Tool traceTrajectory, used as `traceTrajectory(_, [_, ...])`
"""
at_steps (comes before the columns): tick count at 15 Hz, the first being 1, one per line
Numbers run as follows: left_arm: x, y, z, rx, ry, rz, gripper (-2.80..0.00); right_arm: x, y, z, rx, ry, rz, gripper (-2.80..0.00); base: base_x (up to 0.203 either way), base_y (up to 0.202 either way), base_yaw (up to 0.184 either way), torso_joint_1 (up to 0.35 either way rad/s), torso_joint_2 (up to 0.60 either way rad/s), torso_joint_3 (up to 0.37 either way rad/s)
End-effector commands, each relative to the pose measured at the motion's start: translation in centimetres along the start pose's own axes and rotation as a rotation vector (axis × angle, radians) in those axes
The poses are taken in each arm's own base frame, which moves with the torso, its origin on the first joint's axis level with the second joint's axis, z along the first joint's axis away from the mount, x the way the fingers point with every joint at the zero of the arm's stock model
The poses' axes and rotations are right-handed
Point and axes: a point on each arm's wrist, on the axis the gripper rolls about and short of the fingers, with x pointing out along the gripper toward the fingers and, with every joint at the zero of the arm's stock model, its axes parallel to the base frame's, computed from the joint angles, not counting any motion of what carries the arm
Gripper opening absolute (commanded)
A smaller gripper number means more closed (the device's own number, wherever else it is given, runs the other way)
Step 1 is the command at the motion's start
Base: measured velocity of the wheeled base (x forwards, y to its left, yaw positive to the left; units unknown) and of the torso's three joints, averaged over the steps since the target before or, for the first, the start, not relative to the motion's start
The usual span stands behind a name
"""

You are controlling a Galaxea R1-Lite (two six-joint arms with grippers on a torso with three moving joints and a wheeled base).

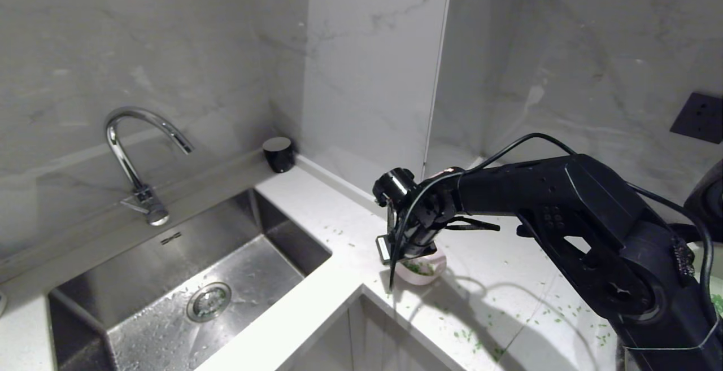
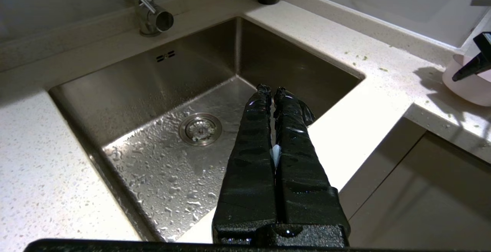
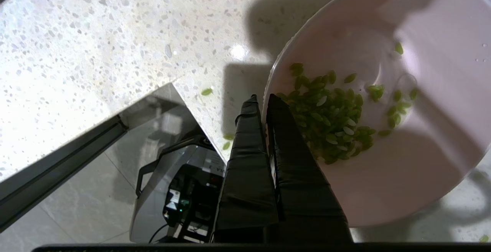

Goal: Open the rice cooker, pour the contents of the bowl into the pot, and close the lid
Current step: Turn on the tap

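The pale pink bowl (image 1: 429,274) is at the counter's inner corner edge, with green grains, the contents (image 3: 330,117), heaped inside near my fingers. My right gripper (image 3: 264,100) points down and is shut on the bowl's (image 3: 422,175) near rim, one finger inside and one outside. In the head view the right gripper (image 1: 415,258) hangs from the arm that reaches in from the right. The rice cooker is almost wholly hidden behind that arm; only a dark rounded part (image 1: 710,199) shows at the far right edge. My left gripper (image 2: 271,90) is parked, shut, over the sink's front edge.
A wet steel sink (image 1: 141,258) with a curved faucet (image 1: 135,151) fills the left. A black cup (image 1: 278,153) stands in the back corner. Loose green grains (image 1: 469,334) are scattered on the white counter near the bowl. A dark wall socket (image 1: 697,117) is at the right.
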Motion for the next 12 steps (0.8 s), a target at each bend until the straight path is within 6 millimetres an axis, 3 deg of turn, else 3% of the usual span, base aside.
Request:
traceTrajectory(1, [0.0,0.0,0.0,-0.001,-0.002,0.000,-2.80,0.5,0.6,0.1,-0.010,-0.002,0.006,-2.80,0.000,0.000,0.000,0.000,0.00,0.000])
traceTrajectory(4, [0.0,0.0,0.0,-0.001,-0.002,0.000,-2.80,0.9,1.6,-0.3,-0.030,0.006,0.011,-2.80,0.000,0.000,0.000,0.000,0.00,0.000])
traceTrajectory(5, [0.0,0.0,0.0,-0.001,-0.002,0.000,-2.80,1.1,1.6,-0.5,-0.031,0.015,0.007,0.00,0.000,0.000,0.000,0.000,0.00,0.000])
traceTrajectory(10, [0.0,0.0,0.0,-0.001,-0.002,0.000,-2.80,0.8,1.3,-0.4,-0.027,0.017,-0.011,0.00,0.000,0.000,0.000,0.000,0.00,0.000])
traceTrajectory(12, [0.0,0.0,0.0,-0.001,-0.002,0.000,-2.80,-0.2,1.2,0.0,-0.021,-0.003,-0.006,0.00,0.000,0.000,0.000,0.000,0.00,0.000])
